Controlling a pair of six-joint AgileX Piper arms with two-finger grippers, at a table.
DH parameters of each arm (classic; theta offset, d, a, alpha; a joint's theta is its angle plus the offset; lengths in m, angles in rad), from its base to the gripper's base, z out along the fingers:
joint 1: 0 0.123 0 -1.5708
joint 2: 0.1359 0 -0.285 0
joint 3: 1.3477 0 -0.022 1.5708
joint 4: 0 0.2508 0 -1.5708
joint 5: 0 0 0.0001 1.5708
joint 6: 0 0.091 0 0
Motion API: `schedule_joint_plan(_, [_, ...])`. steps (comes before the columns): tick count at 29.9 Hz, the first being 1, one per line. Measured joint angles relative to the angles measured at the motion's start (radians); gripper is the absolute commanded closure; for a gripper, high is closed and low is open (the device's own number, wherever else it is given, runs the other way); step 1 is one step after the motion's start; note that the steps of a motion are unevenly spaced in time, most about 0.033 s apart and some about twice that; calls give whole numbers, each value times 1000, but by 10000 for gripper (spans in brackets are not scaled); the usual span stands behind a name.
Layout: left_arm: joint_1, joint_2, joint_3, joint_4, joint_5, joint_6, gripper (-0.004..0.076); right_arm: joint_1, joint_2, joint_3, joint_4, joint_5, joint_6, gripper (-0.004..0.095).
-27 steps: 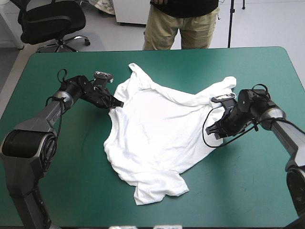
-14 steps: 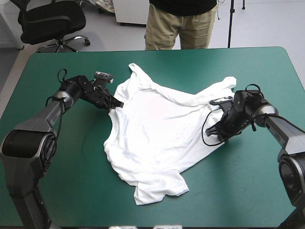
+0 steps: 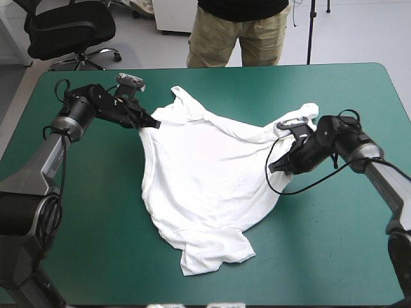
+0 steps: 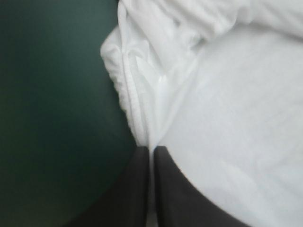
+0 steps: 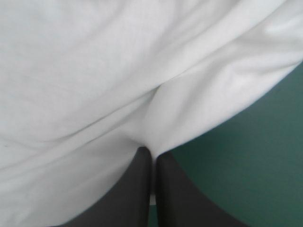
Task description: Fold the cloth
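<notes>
The white T-shirt (image 3: 209, 176) lies mostly spread on the teal-green cover, one sleeve toward the far edge and a crumpled end near the front. My left gripper (image 3: 154, 125) is shut on the T-shirt at its left edge; in the left wrist view the gripper (image 4: 152, 151) pinches a bunched fold of the T-shirt (image 4: 227, 109). My right gripper (image 3: 275, 166) is shut on the T-shirt at its right edge, below the right sleeve. From the right wrist, the gripper (image 5: 152, 152) holds a pulled fold of the T-shirt (image 5: 118, 80).
Bare teal-green cover (image 3: 83, 212) lies left, right and in front of the shirt. A black office chair (image 3: 67, 29) stands beyond the table's far left corner.
My left gripper has lifted the shirt's left edge straight up off the table, stretching it. The right gripper has shifted slightly inward and away with its edge.
</notes>
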Motion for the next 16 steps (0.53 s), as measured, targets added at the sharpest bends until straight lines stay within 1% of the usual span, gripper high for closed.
schedule_joint_plan(7, [0, -157, -164, 3, 76, 0, 739, 0, -200, -199, -6, 89, -27, 921])
schedule_joint_plan(12, [0, -279, -298, 6, 130, -1, 739, 0, -288, -383, -8, 140, -47, 921])
schedule_joint_plan(16, [0, -369, -427, 24, 152, -24, 739, 0, -341, -557, -8, 180, -55, 921])
